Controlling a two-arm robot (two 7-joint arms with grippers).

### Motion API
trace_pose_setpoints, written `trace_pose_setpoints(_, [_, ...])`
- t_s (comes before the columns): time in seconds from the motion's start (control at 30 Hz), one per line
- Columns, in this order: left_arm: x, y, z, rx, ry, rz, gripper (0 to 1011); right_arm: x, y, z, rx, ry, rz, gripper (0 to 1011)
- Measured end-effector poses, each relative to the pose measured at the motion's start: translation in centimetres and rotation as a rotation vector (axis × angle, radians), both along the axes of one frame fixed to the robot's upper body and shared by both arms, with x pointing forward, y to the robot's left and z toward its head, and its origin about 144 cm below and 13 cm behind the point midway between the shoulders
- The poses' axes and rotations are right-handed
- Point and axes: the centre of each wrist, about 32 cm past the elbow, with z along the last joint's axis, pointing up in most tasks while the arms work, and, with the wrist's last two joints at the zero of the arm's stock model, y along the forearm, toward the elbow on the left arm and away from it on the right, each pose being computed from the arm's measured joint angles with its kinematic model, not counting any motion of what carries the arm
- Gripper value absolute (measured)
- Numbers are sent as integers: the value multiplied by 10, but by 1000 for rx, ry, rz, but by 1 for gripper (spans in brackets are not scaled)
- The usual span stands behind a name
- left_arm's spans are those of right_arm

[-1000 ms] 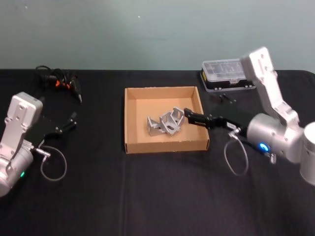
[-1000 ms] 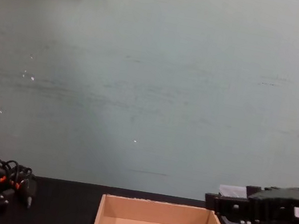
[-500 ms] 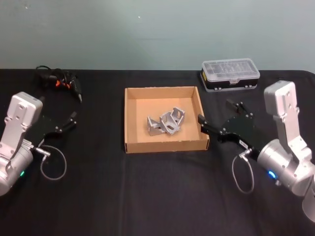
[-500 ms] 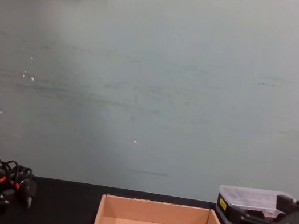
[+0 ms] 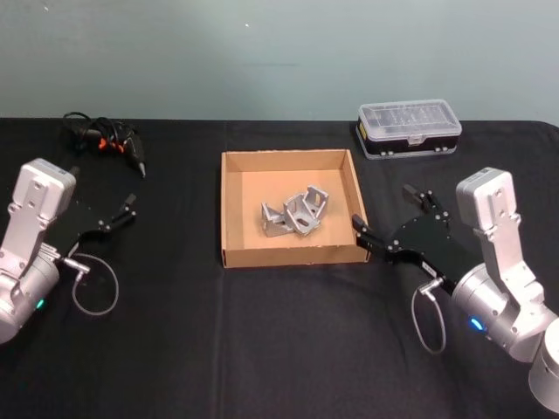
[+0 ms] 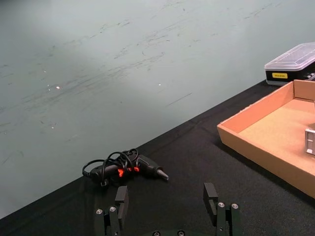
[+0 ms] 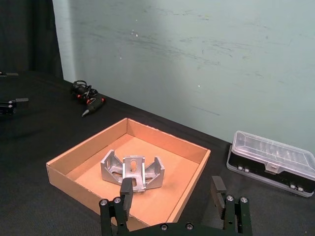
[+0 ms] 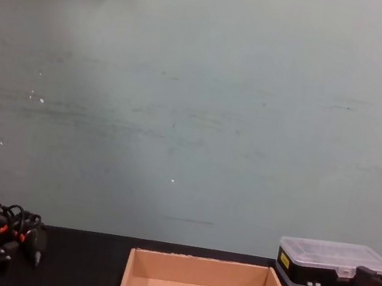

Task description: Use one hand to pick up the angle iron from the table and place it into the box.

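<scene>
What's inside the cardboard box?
Inside the box lies a small heap of shiny grey angle irons, bunched together on its floor. They overlap, so their exact number is hard to tell, and whatever lies under the heap is covered. The rest of the floor is bare cardboard.

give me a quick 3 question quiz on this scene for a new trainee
1. True or false: the angle irons lie inside the cardboard box.
2. Which tool sits nearest the box? A) left tool B) right tool
3. Fill in: the clear-lidded case sits on the black table on the robot's ____ side.

Key: 1 true; 2 B; 3 right.
</scene>
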Motion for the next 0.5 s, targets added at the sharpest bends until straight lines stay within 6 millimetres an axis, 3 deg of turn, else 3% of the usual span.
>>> trace_pose_setpoints(0.5, [0, 0, 0, 0, 0, 0, 1000, 0, -1, 1, 6, -1, 0, 1004])
